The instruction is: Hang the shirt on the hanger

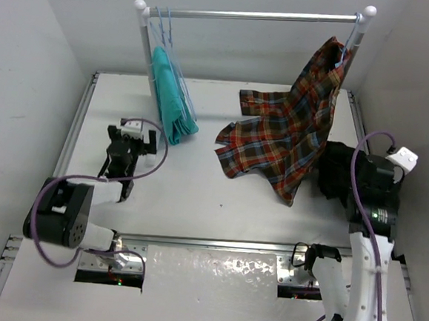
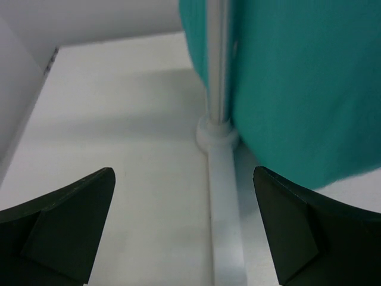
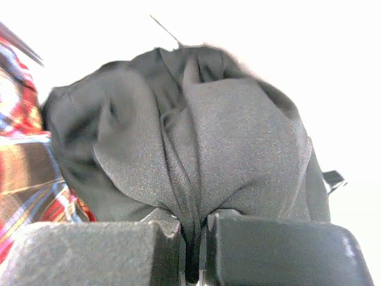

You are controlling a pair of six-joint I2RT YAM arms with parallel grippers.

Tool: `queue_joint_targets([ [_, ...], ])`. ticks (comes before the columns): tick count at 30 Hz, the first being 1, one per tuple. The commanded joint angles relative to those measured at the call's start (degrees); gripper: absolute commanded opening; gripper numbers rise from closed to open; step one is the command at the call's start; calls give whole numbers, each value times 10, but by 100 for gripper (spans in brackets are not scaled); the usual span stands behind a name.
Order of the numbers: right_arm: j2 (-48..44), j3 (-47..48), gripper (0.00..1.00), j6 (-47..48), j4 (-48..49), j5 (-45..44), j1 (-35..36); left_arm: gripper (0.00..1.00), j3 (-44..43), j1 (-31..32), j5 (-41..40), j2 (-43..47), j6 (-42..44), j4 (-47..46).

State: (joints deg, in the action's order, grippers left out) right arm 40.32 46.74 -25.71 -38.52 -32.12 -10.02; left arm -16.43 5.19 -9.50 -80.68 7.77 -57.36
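The right end effector [image 3: 193,238] is clenched on a fold of the black shirt [image 3: 232,137] (right middle of the top view, beside the plaid shirt [image 1: 283,136]); the left end effector [image 2: 184,223] stands released.

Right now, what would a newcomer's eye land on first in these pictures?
The big red-orange plaid shirt hangs from the right end of the long silver rail, its lower part spread over the white table. Beside it, the right gripper pinches a bunched black fabric shirt; a teal garment hangs at the rail's left end, near the open left gripper.
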Motion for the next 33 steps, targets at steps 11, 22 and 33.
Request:
queue_joint_targets([
  [11,78,460,0,188,-2,167,0,100,-124,90,9,351,95,426],
  [22,292,809,0,-27,184,566,-67,95,-317,149,114,377,4,537],
  [33,375,863,0,-224,244,683,-104,91,-442,150,286,255,-17,566],
])
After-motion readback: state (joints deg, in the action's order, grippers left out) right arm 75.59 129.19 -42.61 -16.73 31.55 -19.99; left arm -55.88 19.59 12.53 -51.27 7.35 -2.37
